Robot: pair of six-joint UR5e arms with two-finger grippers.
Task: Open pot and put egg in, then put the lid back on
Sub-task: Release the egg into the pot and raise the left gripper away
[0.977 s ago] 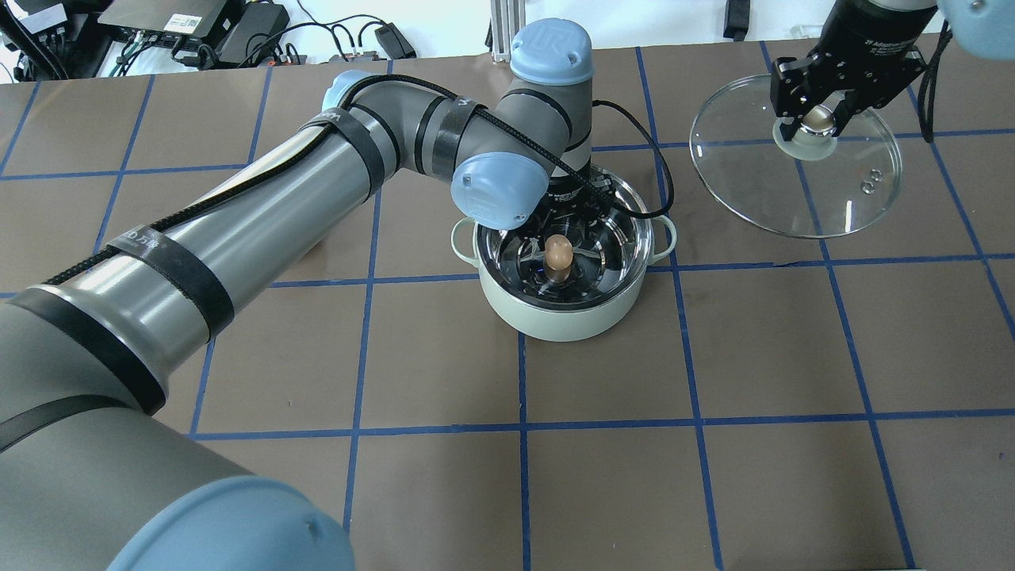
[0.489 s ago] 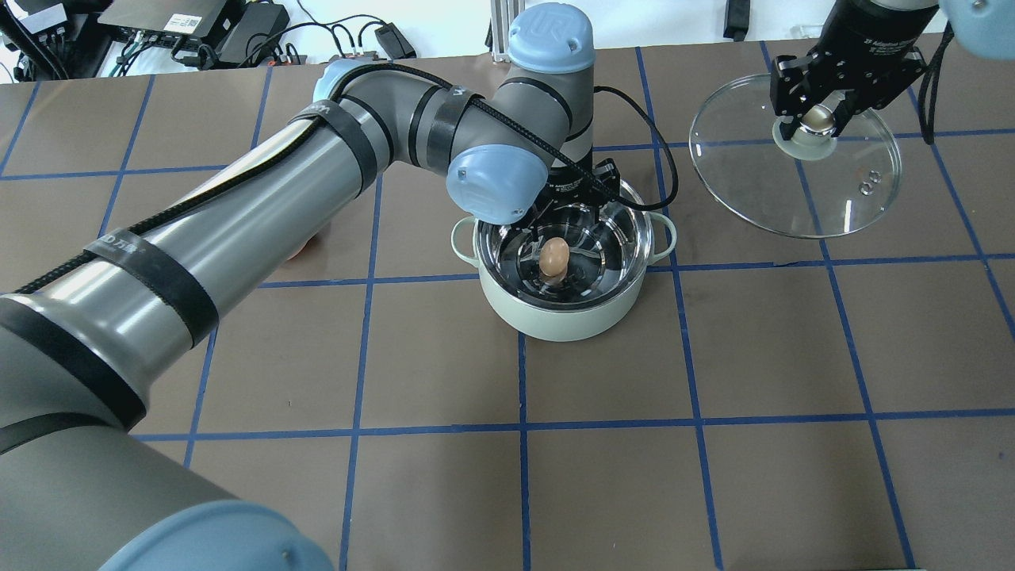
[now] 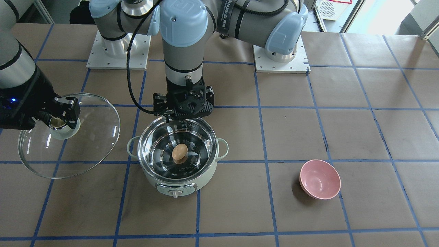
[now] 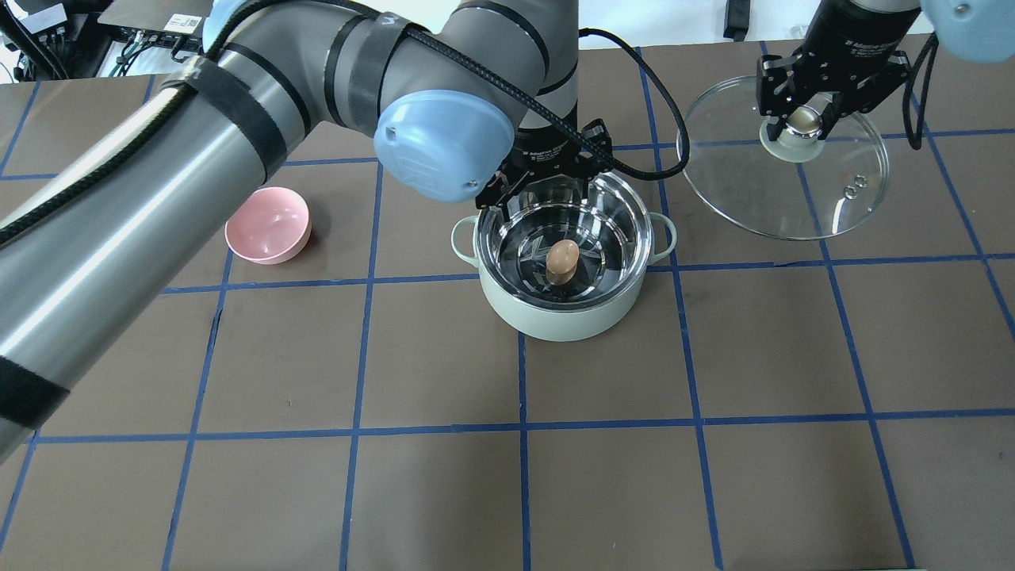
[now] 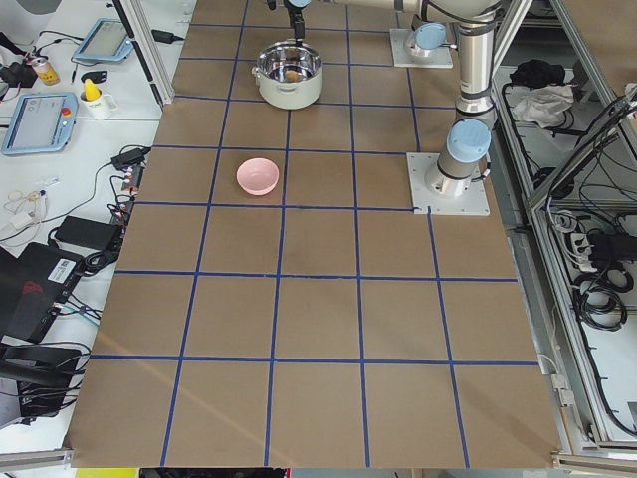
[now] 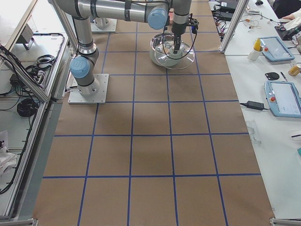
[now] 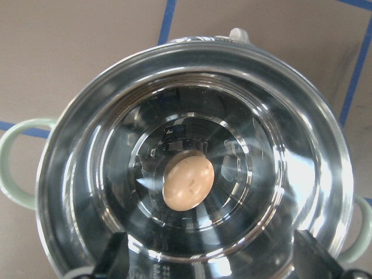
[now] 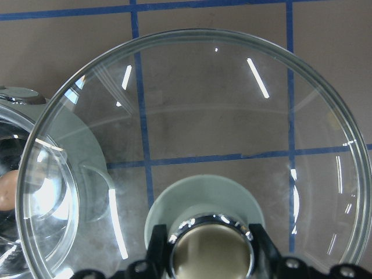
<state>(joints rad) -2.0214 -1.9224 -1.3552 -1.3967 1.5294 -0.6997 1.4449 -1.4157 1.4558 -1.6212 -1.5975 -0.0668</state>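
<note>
The mint-green pot (image 4: 561, 321) stands open at mid-table, also in the front view (image 3: 151, 176). The tan egg (image 4: 563, 258) lies on its steel bottom, seen too in the front view (image 3: 179, 152) and the left wrist view (image 7: 187, 183). My left gripper (image 4: 547, 170) is open and empty, hovering just above the pot's rim on the robot's side (image 3: 183, 115). My right gripper (image 4: 799, 119) is shut on the knob of the glass lid (image 4: 785, 202) and holds it level to the pot's right, clear of the pot (image 3: 87, 137) (image 8: 232, 116).
A pink bowl (image 4: 267, 226) sits on the table to the left of the pot; it also shows in the front view (image 3: 320, 179). The left arm's cable loops over the pot's far rim. Brown table with blue grid lines all around.
My left gripper has risen out of the pot, leaving the egg on the bottom. The left arm lifted, uncovering the pink bowl. The right gripper with the lid shifted slightly left.
</note>
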